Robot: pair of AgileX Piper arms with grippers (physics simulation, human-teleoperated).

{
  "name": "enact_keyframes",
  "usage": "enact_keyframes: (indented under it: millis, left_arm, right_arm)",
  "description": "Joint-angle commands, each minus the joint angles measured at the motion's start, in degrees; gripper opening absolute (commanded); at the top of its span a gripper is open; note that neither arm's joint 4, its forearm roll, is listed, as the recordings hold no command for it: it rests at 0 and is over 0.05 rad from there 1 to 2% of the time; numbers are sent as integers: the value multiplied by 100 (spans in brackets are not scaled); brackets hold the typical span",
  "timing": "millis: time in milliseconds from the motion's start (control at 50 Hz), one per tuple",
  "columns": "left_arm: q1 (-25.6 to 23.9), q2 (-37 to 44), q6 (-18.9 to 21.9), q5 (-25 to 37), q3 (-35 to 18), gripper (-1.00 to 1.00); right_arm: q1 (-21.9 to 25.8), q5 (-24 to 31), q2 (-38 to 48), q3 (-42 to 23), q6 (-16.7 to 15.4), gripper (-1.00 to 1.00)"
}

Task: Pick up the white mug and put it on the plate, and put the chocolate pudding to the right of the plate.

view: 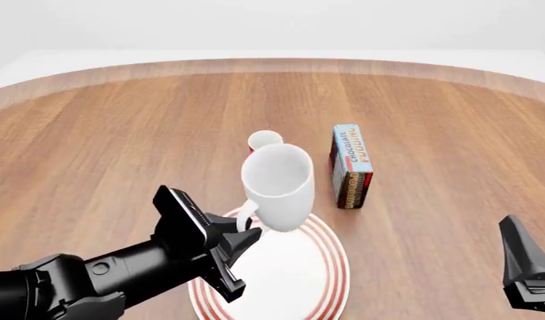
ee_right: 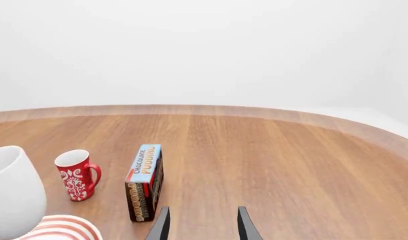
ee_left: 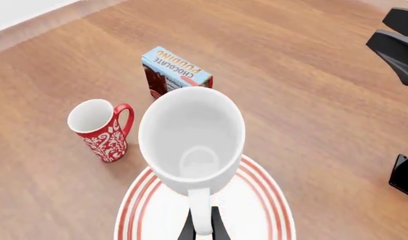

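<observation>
My left gripper is shut on the loop handle of the white mug. The mug is mouth up over the far part of the red-ringed plate; I cannot tell whether its base touches the plate. The chocolate pudding stands on its long edge on the table, just beyond the plate's right side. Low at the right, my right gripper is open and holds nothing, well short of the box.
A slimmer red mug with a white pattern stands upright behind the white mug, left of the pudding box. The wooden table curves round at its far edge, with a pale wall behind.
</observation>
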Motion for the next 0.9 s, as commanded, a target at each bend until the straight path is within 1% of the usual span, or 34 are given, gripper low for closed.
enact_keyframes:
  millis: [20,360,500,900]
  left_arm:
    - [50,-166,23,99,217,-100]
    - [60,45,-133,-170,477,-100]
    - [111,90,-164,-186,545,-100]
    - [143,570,-352,-611,704,-100]
  right_arm:
    - [0,-3,0,-3,-8,100]
    - [3,-4,0,-2,-7,100]
    - [3,-2,0,-3,-8,100]
    - [1,-5,-1,-7,-8,100]
